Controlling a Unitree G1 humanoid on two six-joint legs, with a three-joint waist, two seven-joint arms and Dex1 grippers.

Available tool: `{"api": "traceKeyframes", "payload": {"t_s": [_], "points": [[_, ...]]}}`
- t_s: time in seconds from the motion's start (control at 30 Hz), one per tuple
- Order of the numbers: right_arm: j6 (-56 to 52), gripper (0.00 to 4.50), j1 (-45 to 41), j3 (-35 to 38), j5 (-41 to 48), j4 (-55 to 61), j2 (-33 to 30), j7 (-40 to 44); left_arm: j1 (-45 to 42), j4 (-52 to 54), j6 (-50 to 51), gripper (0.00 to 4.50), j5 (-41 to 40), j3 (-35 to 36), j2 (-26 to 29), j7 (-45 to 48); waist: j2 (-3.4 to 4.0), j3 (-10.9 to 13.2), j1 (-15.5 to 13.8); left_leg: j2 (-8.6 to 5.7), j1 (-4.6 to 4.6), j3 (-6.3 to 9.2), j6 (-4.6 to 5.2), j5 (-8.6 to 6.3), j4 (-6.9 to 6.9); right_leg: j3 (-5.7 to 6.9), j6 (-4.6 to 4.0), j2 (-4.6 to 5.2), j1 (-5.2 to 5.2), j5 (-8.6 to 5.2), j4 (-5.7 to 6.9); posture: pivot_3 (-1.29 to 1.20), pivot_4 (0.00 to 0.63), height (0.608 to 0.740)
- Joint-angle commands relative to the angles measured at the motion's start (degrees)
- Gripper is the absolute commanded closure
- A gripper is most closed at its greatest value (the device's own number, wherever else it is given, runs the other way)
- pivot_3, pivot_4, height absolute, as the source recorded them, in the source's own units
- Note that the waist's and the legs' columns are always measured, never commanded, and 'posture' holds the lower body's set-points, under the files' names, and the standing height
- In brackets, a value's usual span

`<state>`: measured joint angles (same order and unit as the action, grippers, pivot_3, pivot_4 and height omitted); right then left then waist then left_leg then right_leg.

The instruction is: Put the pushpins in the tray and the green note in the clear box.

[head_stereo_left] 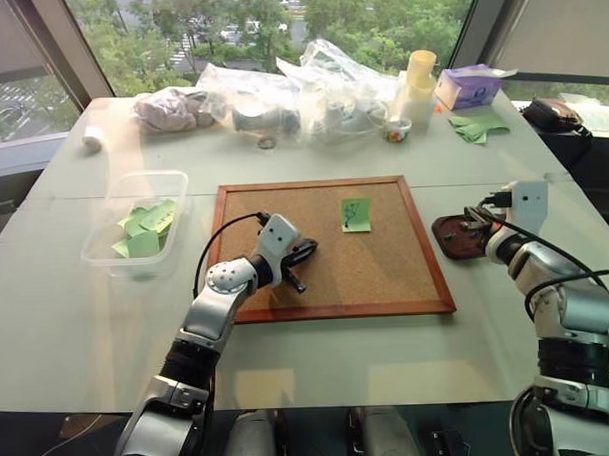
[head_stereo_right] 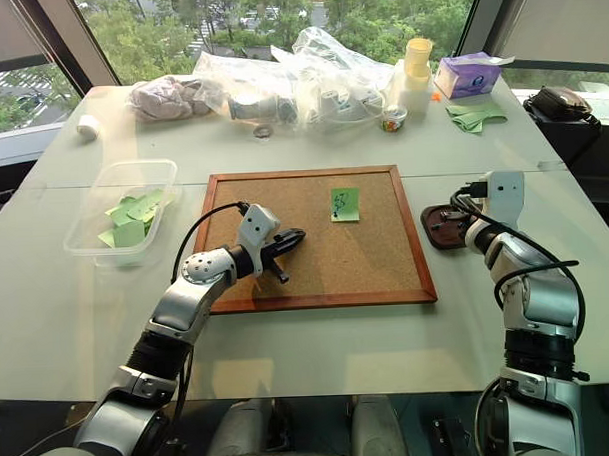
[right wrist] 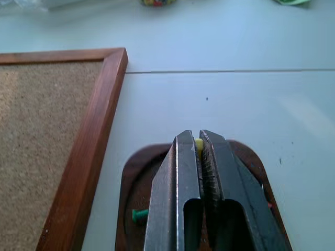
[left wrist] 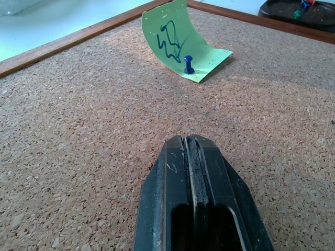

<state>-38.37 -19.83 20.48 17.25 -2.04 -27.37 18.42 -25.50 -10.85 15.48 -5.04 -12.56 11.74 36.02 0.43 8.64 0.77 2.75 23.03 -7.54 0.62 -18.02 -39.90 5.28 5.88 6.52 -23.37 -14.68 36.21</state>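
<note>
From the head camera, a wood-framed cork board lies flat mid-table and serves as the landmark. The green note sits on the board's far right part, one blue pushpin fixing it there. The left gripper hovers low over the board's left half, fingers pressed together and empty, pointing across the board toward the note, which lies ahead of it and to its right. The clear box stands off the board's left edge with green slips inside. The tray rests just beyond the board's right edge, and the right gripper hangs over it. In the left wrist view, the note curls up from the cork, its pinned edge nearest the clenched fingers. In the right wrist view, the right fingers are clamped on a yellow pushpin directly above the tray, so the drop looks to need only an opening.
</note>
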Motion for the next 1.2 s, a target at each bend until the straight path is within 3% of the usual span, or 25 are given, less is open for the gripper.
{"api": "traceKeyframes", "payload": {"t_s": [0.03, 0.1, 0.2, 0.4, 0.67, 0.8, 1.2], "points": [[1.0, 4.47, 0.8, -0.5, 0.2, -0.1, -0.2, 0.7, 1.5, -3.2, 1.0, 4.50, 1.3, -1.4, 0.2, 0.2, 0.01, 0.0, 0.0, 0.00, 0.00, 0.01, 0.00, 0.00, 0.00, 0.00, 0.00, 0.00, 0.00, 0.00, 0.00, 0.00, 0.150, 0.740], [1.0, 4.47, 1.3, -0.8, 0.5, 0.2, 0.2, 0.8, 1.4, -3.4, 0.9, 4.50, 1.3, -1.4, 0.2, 0.2, 0.01, 0.0, -0.1, 0.00, 0.01, 0.02, 0.02, -0.01, 0.00, 0.00, 0.00, 0.00, 0.00, 0.00, 0.00, 0.00, 0.150, 0.740], [1.1, 3.66, 1.2, -1.0, 0.6, 0.3, 0.3, 0.6, 1.4, -3.6, 0.7, 4.50, 1.4, -1.3, 0.2, 0.3, 0.02, 0.0, 0.0, -0.01, 0.00, 0.01, 0.02, -0.01, 0.00, -0.01, 0.00, 0.01, 0.01, 0.00, -0.01, 0.00, 0.150, 0.740], [1.2, 0.80, 0.6, -1.1, 0.5, 1.9, -0.8, 0.9, 1.3, -3.9, 0.2, 4.50, 1.4, -1.4, 0.2, 0.2, 0.03, 0.0, -0.1, 0.00, 0.00, 0.02, 0.03, -0.01, 0.00, -0.01, 0.00, 0.01, 0.02, 0.00, -0.01, 0.00, 0.150, 0.740], [-1.8, 0.80, -1.8, -8.3, 2.3, 11.6, -1.3, 6.1, 1.0, -4.4, -0.2, 4.50, 1.5, -1.5, 0.0, 0.3, 0.06, 0.0, 0.0, 0.01, -0.02, 0.05, 0.05, -0.03, 0.00, -0.01, 0.00, 0.02, 0.02, 0.00, -0.01, 0.00, 0.150, 0.740], [-2.6, 0.80, -4.1, -15.6, 2.5, 14.2, 1.3, 8.2, 0.7, -4.7, -0.3, 4.50, 1.5, -1.4, -0.2, 0.2, 0.06, 0.0, -0.1, 0.02, -0.02, 0.08, 0.10, -0.06, 0.00, -0.01, 0.00, 0.02, 0.03, 0.00, 0.00, 0.00, 0.150, 0.740], [5.7, 0.80, -11.0, -26.0, -3.0, -0.7, 8.5, 10.3, 1.6, -3.3, 0.1, 4.50, 1.5, -0.8, 0.3, -0.6, 0.06, 0.0, -0.1, -0.01, 0.00, 0.08, 0.09, -0.05, -0.03, 0.01, -0.01, 0.07, 0.05, 0.00, 0.02, 0.00, 0.150, 0.740]]}}
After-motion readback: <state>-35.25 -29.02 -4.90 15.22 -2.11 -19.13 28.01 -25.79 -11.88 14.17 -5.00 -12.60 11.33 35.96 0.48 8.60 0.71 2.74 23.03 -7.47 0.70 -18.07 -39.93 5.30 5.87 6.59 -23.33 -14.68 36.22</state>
